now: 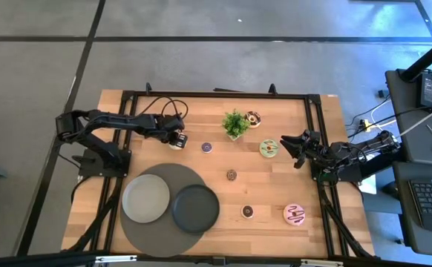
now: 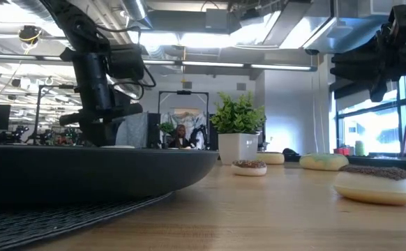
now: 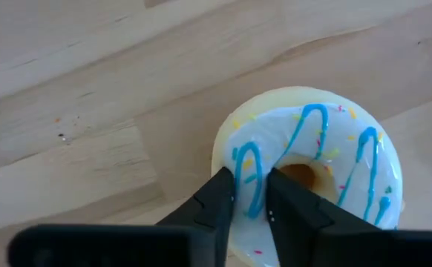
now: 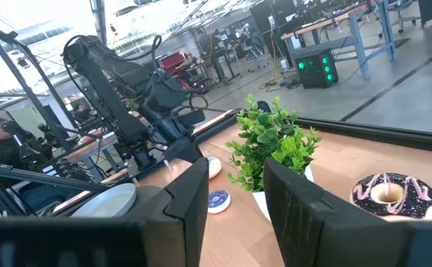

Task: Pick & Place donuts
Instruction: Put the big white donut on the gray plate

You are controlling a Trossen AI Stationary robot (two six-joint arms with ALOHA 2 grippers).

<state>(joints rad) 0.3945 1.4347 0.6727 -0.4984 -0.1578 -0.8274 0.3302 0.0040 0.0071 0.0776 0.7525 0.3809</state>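
My left gripper [image 1: 177, 139] is shut on the cream donut [image 3: 312, 170], which has white icing with blue stripes, left of the potted plant [image 1: 235, 124]. My right gripper [image 1: 286, 142] hangs open and holds nothing, just right of the green donut [image 1: 269, 147]. The chocolate donut [image 1: 253, 119] lies flat beside the plant, and the pink striped donut [image 1: 295, 214] near the right front. A tiny purple donut [image 1: 207, 147] and two tiny brown ones [image 1: 231, 175] [image 1: 248, 211] lie flat mid-table. My left gripper pinches the cream donut's ring [image 3: 252, 189] between its two fingers, one finger [image 3: 217, 202] at the outer rim and the other [image 3: 294, 211] at the hole's edge. The fingers come from above, pointing down. Whether the donut is clear of the table, I cannot tell.
A light grey plate [image 1: 146, 197] and a dark plate [image 1: 195, 208] sit on a round grey mat [image 1: 160, 233] at the near left. In the low view the dark plate's rim [image 2: 84, 167] hides the table under my left arm. A tiny brown donut lies between the plates and the pink donut.
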